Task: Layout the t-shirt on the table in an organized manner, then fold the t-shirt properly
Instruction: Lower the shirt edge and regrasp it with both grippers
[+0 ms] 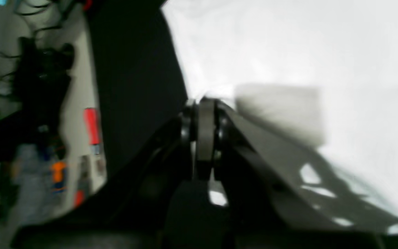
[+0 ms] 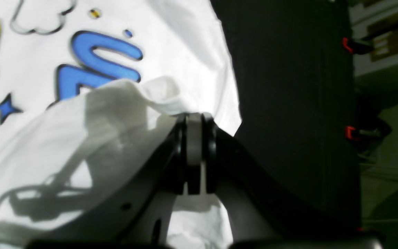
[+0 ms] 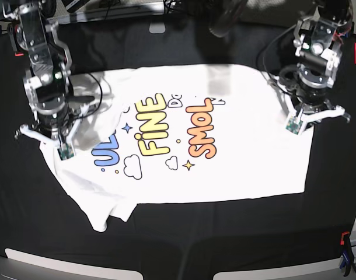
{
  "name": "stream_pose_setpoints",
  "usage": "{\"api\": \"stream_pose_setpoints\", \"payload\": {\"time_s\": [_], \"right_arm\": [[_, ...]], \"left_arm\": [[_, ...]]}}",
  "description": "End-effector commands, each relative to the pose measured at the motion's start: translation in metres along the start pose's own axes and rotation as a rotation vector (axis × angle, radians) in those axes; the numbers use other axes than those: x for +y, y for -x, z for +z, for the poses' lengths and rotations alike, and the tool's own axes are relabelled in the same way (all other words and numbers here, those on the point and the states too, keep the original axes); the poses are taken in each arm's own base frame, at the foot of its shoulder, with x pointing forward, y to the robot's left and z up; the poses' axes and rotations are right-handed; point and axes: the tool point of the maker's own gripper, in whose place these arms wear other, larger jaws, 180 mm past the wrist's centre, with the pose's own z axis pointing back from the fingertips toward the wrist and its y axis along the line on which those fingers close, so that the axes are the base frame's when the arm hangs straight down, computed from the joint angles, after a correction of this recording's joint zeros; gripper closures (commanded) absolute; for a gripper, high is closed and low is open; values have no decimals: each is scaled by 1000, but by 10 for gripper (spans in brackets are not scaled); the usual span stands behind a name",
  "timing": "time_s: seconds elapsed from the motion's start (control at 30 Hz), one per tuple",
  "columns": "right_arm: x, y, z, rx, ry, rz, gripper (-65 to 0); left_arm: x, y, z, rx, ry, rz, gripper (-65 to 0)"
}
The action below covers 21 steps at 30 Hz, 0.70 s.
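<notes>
Base view: the shirt (image 3: 184, 157) is pinched at opposite edges by both clamped claws, left (image 3: 309, 119) and right (image 3: 52, 137); edges should be drawn apart evenly across the counter (image 3: 224, 233).

Left arm stands at the right of the base view, wrist pointed down, forearm upright. Left gripper (image 1: 206, 103) has its jaws pressed together, tips pinching a fold of white cloth. Right arm stands at the left of the base view, likewise vertical over its work, cabling looped beside the wrist. Right gripper (image 2: 193, 119) has its jaws pressed together on a raised ridge of white cloth. Both wrists sit at roughly the same depth, well apart from each other.
</notes>
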Motion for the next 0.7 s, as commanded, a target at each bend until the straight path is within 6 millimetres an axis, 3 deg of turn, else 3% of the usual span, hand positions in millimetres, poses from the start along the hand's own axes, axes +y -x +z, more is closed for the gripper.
{"api": "stream_pose_setpoints", "payload": {"time_s": [0.0, 0.3, 0.47, 0.67], "right_arm": [[-18, -14, -1, -42, 55, 10, 0], [-29, -14, -6, -19, 95, 22, 0], [-37, -11, -5, -4, 136, 37, 0], [-39, -13, -5, -9, 151, 39, 0]], "left_arm": [[11, -6, 1, -19, -39, -2, 0], [15, 7, 1, 51, -58, -16, 0], [45, 15, 6, 94, -229, 8, 0], [45, 14, 6, 92, -232, 8, 0]]}}
